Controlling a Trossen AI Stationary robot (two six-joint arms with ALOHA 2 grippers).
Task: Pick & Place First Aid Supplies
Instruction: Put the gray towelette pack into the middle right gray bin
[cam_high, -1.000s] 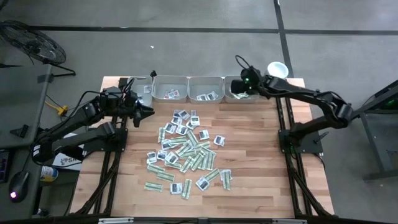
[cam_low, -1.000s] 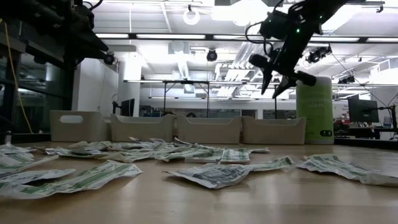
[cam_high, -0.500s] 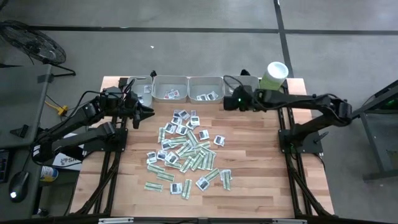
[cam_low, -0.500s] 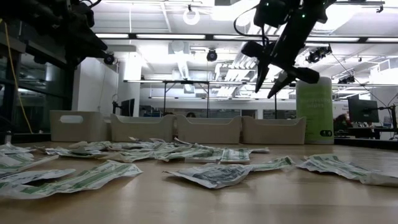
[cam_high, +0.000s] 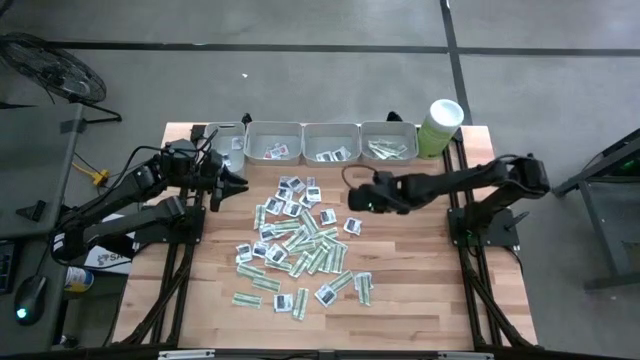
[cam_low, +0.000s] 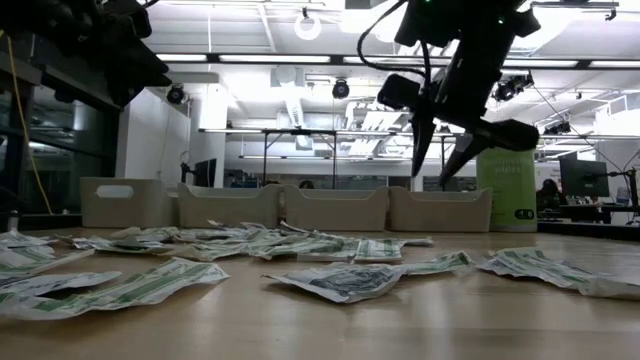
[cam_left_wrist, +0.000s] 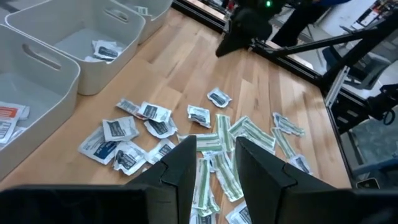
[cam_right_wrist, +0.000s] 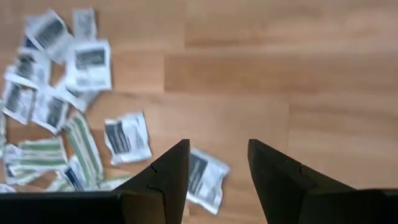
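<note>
Overhead, the right pincer hangs above the wooden table, just beside the right-hand edge of the scattered first aid supplies. Its fingers stand apart with nothing between them, as the right wrist view confirms: bare wood and a squarish white sachet show through the gap. The left pincer waits over the table's left side, near the grey trays; its fingers are parted a little and hold nothing.

Step in hand, by judgement: the approach to a fresh pick. Some sachets already lie in the trays, but most of the heap rests loose on the table, so the task appears far from complete.

The next move likely calls for the right pincer to descend over one sachet at the heap's edge, straddle it and close. Because the sachets are thin, flat and partly overlapping, taking hold of one alone may prove awkward.

Surface: pale butcher-block planks, with the trays in a row along the far edge and a tall pale green tub with a white lid at the far right corner.

Room: a grey floor around the table; the low view shows a bright hall beyond with ceiling lights.
</note>
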